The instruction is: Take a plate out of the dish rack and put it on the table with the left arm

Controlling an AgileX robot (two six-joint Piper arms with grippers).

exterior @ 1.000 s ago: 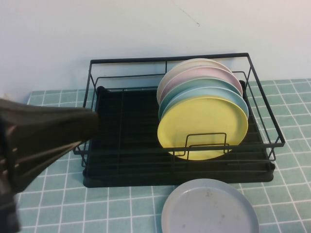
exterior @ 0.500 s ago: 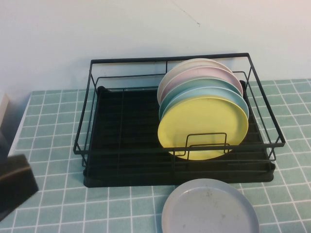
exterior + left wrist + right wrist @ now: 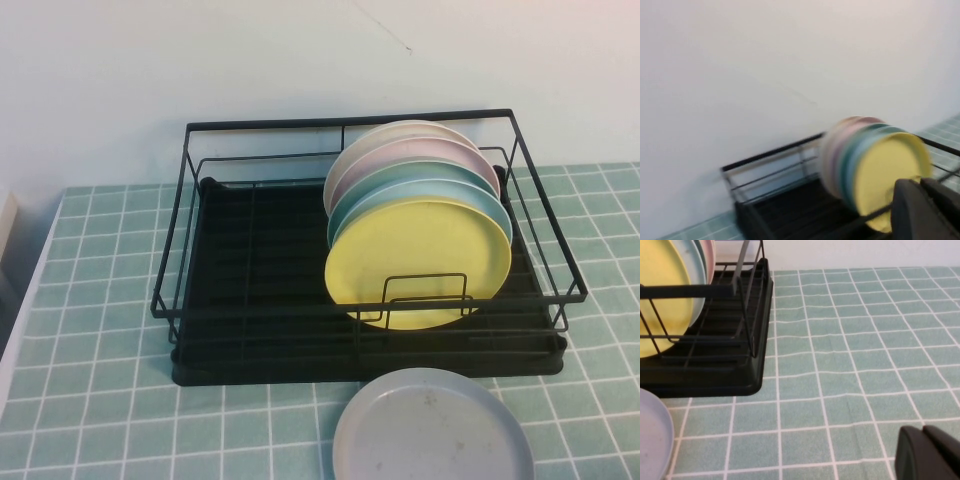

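Round matte grey-blue plate [image 3: 432,427], faintly specked, shallow-rimmed: lying flat on the pale green tiled surface [image 3: 100,400], just before the black wire dish rack [image 3: 260,330]. Glossy yellow plate [image 3: 418,262] standing upright inside. Left hand [image 3: 926,210]: clenched, empty. Right hand [image 3: 926,454]: clenched, hovering over tiles.

Light is soft and even, with no glare. The rack [image 3: 365,250] throws a faint shadow on the wall. The high view is sharp. The left wrist view is blurred; the plates [image 3: 875,172] are smeared.
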